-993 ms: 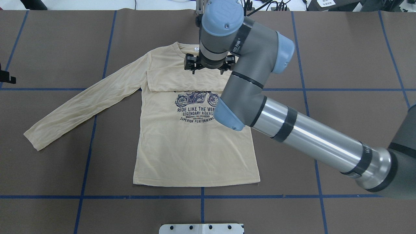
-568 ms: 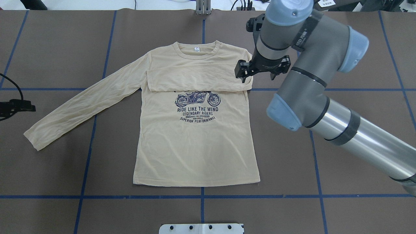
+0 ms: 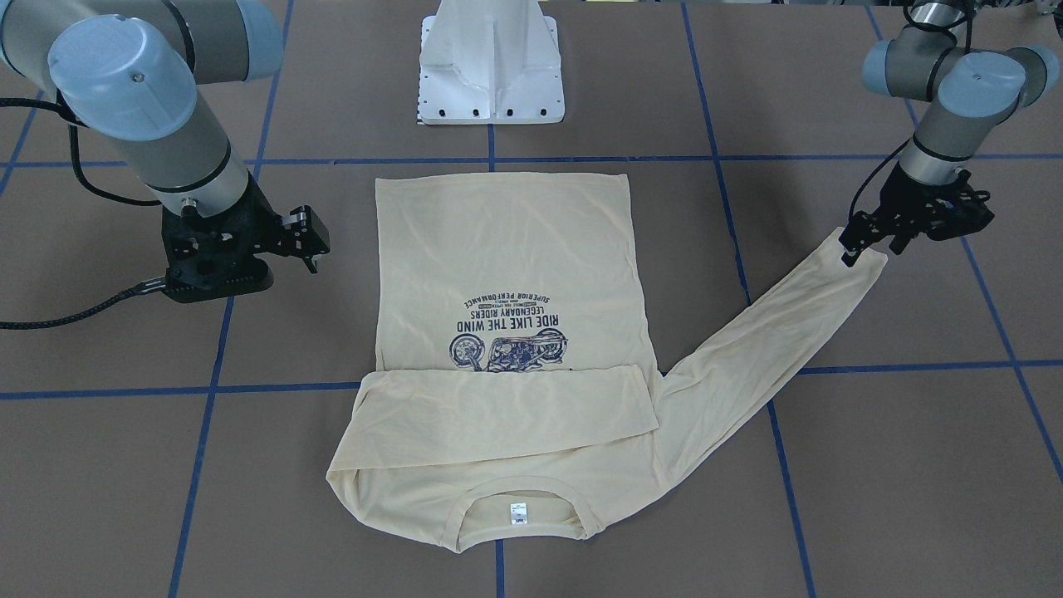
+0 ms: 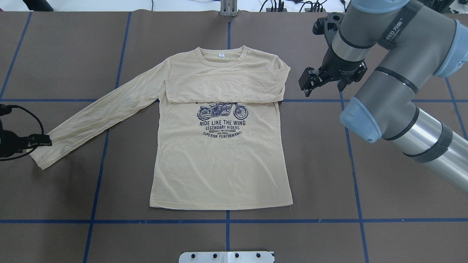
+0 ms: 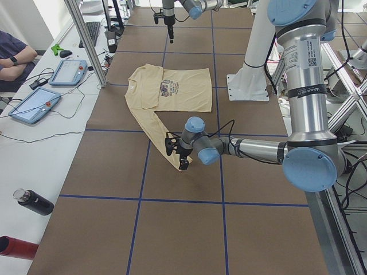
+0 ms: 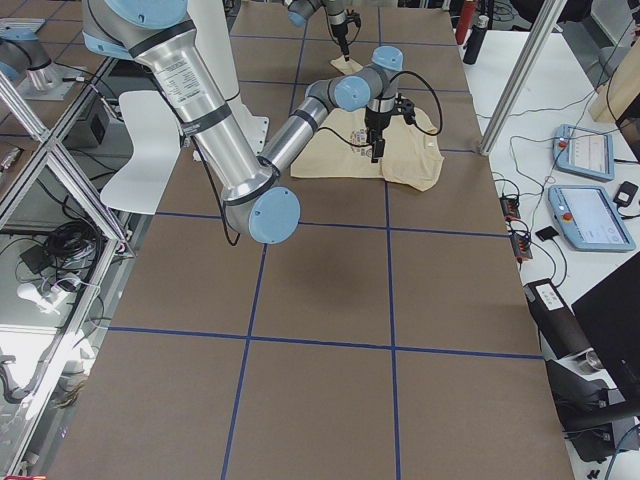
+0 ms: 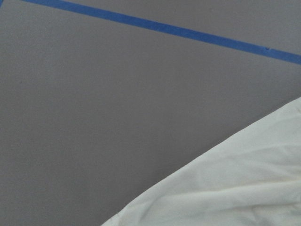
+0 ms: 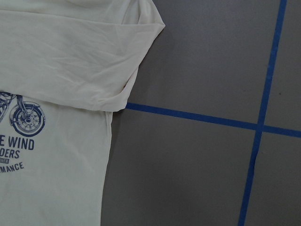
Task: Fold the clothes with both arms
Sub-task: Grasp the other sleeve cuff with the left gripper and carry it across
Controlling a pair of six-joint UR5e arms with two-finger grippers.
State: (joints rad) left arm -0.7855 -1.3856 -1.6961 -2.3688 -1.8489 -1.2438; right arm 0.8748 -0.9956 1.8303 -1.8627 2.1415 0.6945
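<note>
The cream-yellow T-shirt (image 4: 219,168) lies flat, print up, collar at the far side. One sleeve is folded across the chest (image 4: 223,87). The other sleeve (image 4: 98,109) stretches out toward my left side. My left gripper (image 4: 42,140) sits low at that sleeve's cuff (image 3: 864,257) and looks open, with a finger either side of the cuff end. The left wrist view shows only the fabric's edge (image 7: 235,188). My right gripper (image 4: 323,86) hangs beside the shirt's folded shoulder, off the fabric, open and empty. The right wrist view shows that shirt edge (image 8: 56,70).
The brown table cover has a grid of blue tape lines (image 4: 226,221). The white pedestal base (image 3: 490,66) stands at the near middle edge. A side table with tablets (image 5: 69,71), bottles (image 5: 34,200) and an operator's arm (image 5: 11,54) lies beyond the far edge.
My right arm has swung from over the collar and chest to the right, off the shirt, leaving the sleeve folded. My left gripper has come in from the left edge to the cuff.
</note>
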